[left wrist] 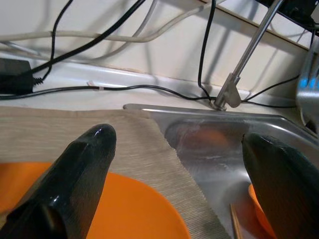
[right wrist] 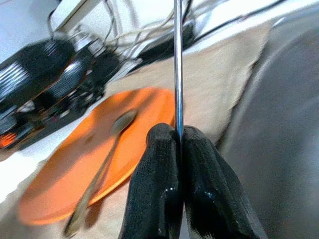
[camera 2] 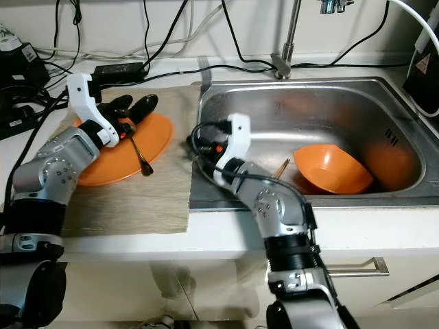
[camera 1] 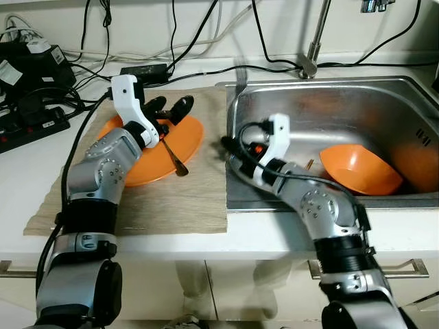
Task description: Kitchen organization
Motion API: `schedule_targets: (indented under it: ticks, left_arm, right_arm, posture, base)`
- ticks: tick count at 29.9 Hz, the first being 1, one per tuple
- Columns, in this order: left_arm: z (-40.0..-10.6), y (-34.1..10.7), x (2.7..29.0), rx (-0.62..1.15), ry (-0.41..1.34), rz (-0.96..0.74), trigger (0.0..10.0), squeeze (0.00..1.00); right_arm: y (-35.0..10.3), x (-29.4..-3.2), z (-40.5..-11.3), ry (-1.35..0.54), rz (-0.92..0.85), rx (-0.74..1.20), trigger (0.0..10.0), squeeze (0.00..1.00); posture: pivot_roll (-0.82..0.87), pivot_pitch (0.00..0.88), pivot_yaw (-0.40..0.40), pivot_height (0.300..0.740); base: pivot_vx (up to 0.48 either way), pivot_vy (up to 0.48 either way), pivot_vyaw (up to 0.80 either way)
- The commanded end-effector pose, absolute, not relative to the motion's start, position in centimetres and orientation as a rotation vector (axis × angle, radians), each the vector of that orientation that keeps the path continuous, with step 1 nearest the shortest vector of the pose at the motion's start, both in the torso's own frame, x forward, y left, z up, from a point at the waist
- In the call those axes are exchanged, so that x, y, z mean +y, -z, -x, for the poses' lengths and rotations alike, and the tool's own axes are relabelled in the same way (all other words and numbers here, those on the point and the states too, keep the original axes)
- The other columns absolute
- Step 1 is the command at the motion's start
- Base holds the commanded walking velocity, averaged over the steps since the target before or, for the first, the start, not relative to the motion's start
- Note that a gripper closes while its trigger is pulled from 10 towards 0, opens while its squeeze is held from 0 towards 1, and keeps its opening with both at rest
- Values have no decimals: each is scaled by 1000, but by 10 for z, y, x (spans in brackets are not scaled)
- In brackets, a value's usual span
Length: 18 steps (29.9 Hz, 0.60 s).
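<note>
An orange plate (camera 1: 188, 137) lies on a beige mat (camera 1: 178, 205) left of the sink, with a metal spoon (camera 1: 175, 159) resting on it. My left gripper (camera 1: 171, 107) hovers over the plate's far edge, open, fingers (left wrist: 79, 169) spread wide with nothing between them. My right gripper (camera 1: 228, 145) sits at the sink's left rim, shut on a thin metal utensil handle (right wrist: 178, 64) that stands up from its fingertips (right wrist: 164, 149). An orange bowl (camera 1: 357, 171) lies tilted in the steel sink (camera 1: 329, 103), with a wooden stick (camera 1: 310, 163) beside it.
A faucet (camera 1: 309, 65) rises behind the sink. Black cables, a power adapter (camera 1: 144, 70) and a power strip (camera 1: 27, 127) crowd the counter at the back left. White counter runs along the front edge, with a drawer handle (camera 1: 405, 266) below.
</note>
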State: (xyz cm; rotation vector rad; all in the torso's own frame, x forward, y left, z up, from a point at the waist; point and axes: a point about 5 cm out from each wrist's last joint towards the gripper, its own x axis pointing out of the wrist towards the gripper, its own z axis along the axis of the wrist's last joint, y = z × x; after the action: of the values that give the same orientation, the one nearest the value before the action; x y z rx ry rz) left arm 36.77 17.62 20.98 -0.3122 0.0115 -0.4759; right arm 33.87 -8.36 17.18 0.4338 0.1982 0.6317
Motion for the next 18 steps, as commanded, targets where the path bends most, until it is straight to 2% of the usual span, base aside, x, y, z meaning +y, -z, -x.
schedule_targets:
  ticks: [1, 5, 6, 7, 10, 18]
  left_arm:
    - [-365, -213, 180, 5, 483, 314, 10000, 0]
    - [-356, -219, 170, 5, 567, 306, 10000, 0]
    - [-348, -228, 161, 6, 649, 314, 10000, 0]
    - [-348, -228, 161, 6, 649, 314, 10000, 0]
    - [-333, -240, 148, 21, 798, 293, 10000, 0]
    - [-312, -252, 135, 59, 943, 289, 10000, 0]
  right_arm:
    - [-182, -87, -344, -614, -410, 152, 0, 0]
    - [-184, -101, -351, -565, -340, 125, 0, 0]
    - [-181, -108, -354, -535, -322, 125, 0, 0]
    - [-181, -108, -354, -535, -322, 125, 0, 0]
    - [-172, -121, -362, -473, -295, 145, 0, 0]
    - [-156, -142, -374, -389, -228, 171, 0, 0]
  posture:
    - [-51, 0, 99, 740]
    - [-54, 0, 100, 740]
    - [-50, 0, 100, 740]
    - [-50, 0, 100, 740]
    - [-43, 0, 102, 740]
    - [-31, 0, 108, 740]
  base:
    - [0, 0, 0]
    - [0, 0, 0]
    - [0, 0, 0]
    - [0, 0, 0]
    - [0, 0, 0]
    - [0, 0, 0]
